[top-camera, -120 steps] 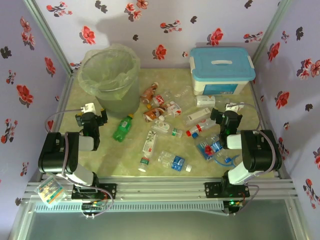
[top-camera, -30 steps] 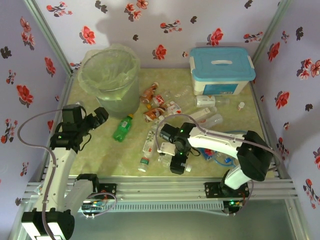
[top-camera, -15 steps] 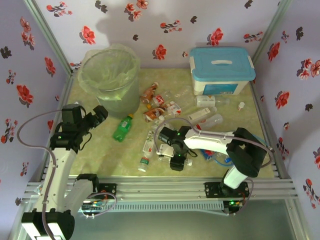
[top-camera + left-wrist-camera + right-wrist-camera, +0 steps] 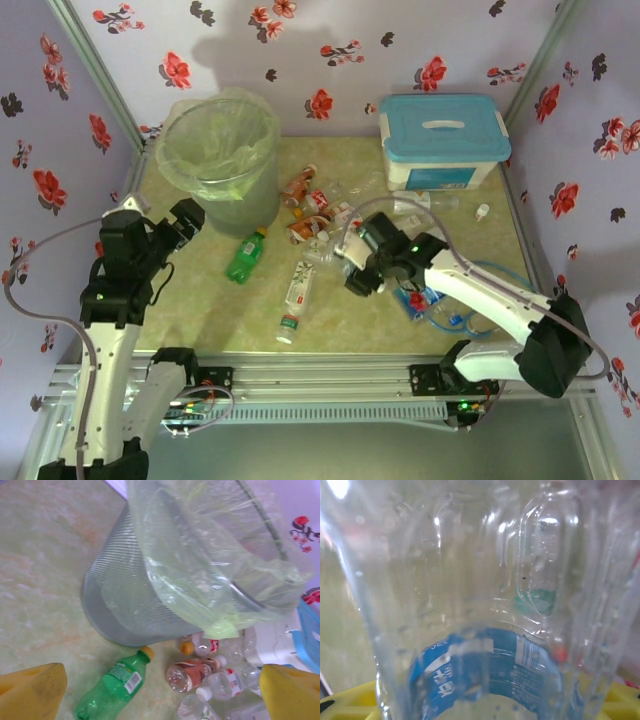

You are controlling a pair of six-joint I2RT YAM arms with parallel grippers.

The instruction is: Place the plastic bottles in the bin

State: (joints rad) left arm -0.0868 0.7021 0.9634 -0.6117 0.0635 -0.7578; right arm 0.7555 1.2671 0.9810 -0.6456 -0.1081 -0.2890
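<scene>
While the left tool (image 4: 161,692) gapes, the right tool (image 4: 362,277) clamps a clear blue-labelled bottle (image 4: 480,605).

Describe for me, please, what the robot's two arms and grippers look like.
Both arms are alike: the left arm and right arm have white tube links between chunky black joints, with a thin grey cable looping along each. The left gripper and right gripper are black, and their fingers are yellow at the tips.
</scene>
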